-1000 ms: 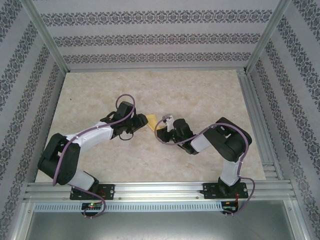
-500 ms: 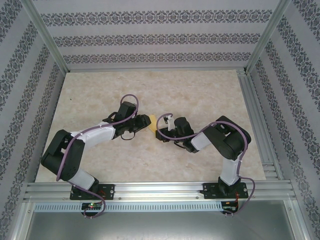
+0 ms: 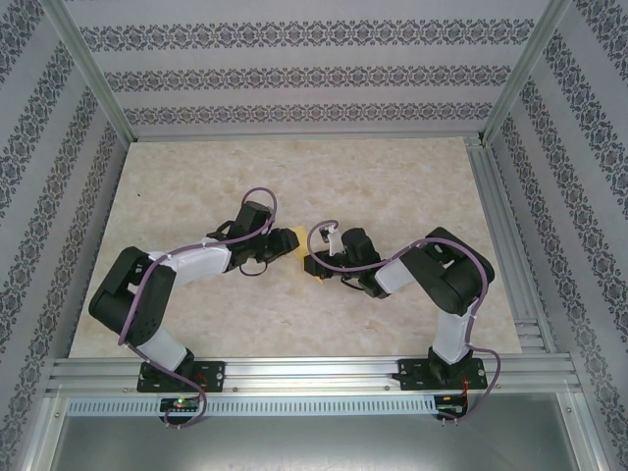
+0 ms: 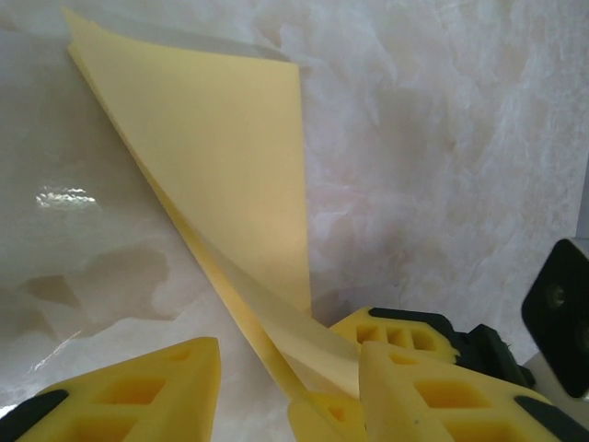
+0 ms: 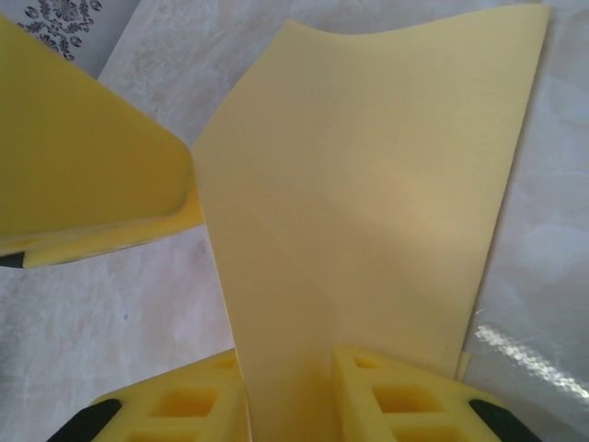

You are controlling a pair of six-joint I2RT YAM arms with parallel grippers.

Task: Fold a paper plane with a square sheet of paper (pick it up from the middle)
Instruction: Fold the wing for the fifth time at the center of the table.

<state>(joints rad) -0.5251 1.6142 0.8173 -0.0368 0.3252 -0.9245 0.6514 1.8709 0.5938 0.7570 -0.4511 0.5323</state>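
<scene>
Layers of paper [image 4: 230, 166], left wrist

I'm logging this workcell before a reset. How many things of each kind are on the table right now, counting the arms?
Yellow paper sheet, partly folded: 1
Robot arms: 2, the left arm and the right arm
Total: 3
</scene>
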